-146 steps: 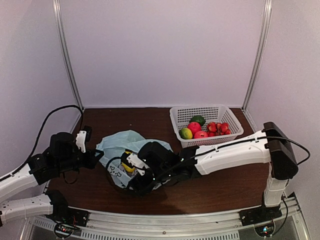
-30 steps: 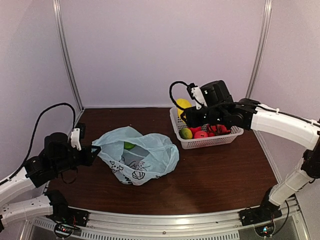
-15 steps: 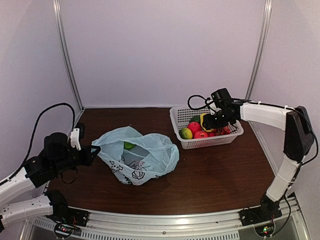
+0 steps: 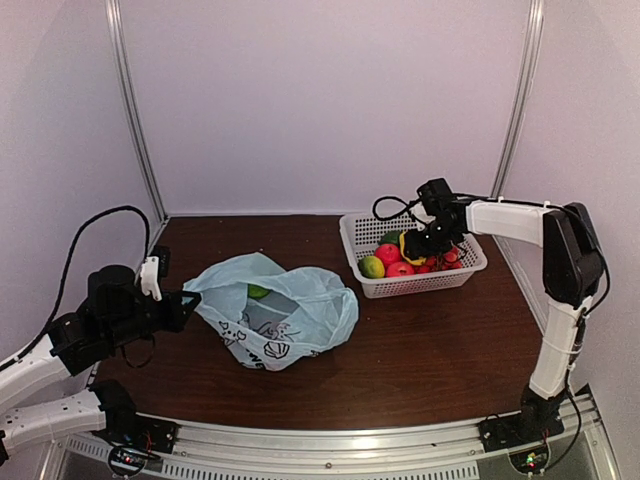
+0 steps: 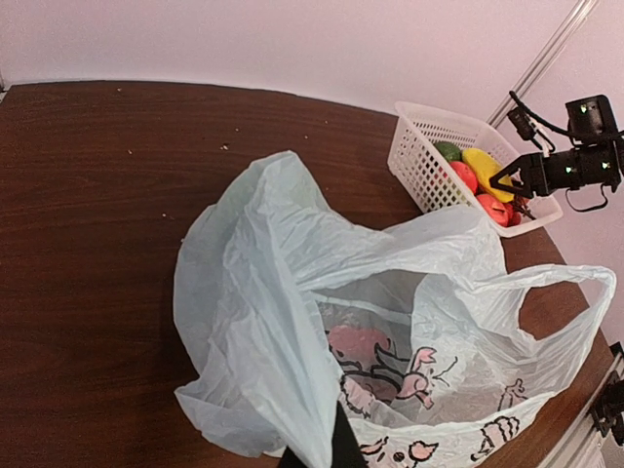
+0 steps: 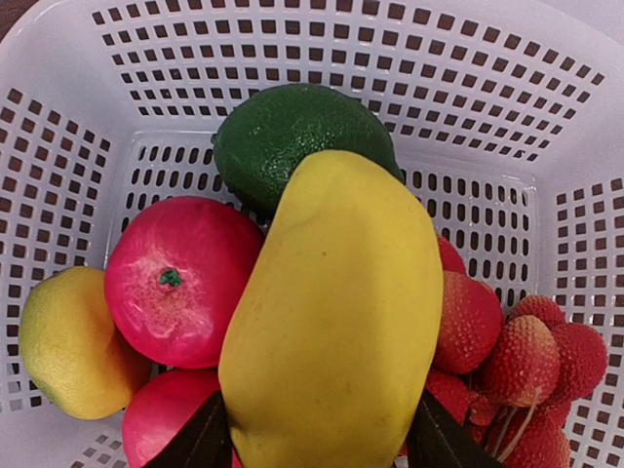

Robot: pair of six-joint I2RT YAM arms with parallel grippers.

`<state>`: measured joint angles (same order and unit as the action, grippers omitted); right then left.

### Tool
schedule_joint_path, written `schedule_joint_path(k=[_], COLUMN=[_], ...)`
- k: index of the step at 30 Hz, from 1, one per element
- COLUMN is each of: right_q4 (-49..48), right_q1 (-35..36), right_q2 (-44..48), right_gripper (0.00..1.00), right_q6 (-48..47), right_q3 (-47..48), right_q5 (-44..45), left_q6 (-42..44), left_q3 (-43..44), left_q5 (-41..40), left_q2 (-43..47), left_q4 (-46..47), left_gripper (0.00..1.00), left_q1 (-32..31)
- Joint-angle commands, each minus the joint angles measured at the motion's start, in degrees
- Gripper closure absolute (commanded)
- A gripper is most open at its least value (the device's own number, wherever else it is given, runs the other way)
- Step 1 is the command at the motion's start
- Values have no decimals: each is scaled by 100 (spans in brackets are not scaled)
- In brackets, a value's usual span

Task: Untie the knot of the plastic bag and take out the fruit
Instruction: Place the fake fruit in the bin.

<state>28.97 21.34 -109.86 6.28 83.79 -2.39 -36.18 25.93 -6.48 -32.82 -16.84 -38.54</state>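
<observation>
The pale blue plastic bag lies slumped on the table with its mouth gaping. A loop handle hangs loose, and the knot is out of view. My left gripper is shut on the bag's left edge, holding it up. A green fruit shows inside the mouth. My right gripper is shut on a long yellow fruit, held low over the fruit in the white basket.
The basket at the back right holds a dark green fruit, two red-pink ones, a yellow-green one and a cluster of red bumpy ones. Metal frame posts stand at the back corners.
My right arm carried the yellow fruit from the bag to the basket and has lowered it onto the pile. The left gripper and the bag have shifted slightly.
</observation>
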Motion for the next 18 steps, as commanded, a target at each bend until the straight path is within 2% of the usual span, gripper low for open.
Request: schedule_joint_path(k=[1, 5, 10, 18], right_q4=[305, 340, 329, 290], right_q1=[-76, -104, -107, -106], right_q2=[-131, -117, -59, 62], right_gripper=[49, 41, 24, 11], right_q6=[-93, -99, -107, -116], right_q3=[183, 198, 200, 210], right_q5=[405, 435, 433, 341], left_q6=[-43, -38, -23, -20], left_q3=[201, 210, 209, 226], left_q5=[-55, -55, -55, -46], left_q2=[30, 32, 35, 32], left_q4=[19, -2, -12, -13], left_gripper=[100, 100, 100, 100], left_q1=[40, 40, 39, 40])
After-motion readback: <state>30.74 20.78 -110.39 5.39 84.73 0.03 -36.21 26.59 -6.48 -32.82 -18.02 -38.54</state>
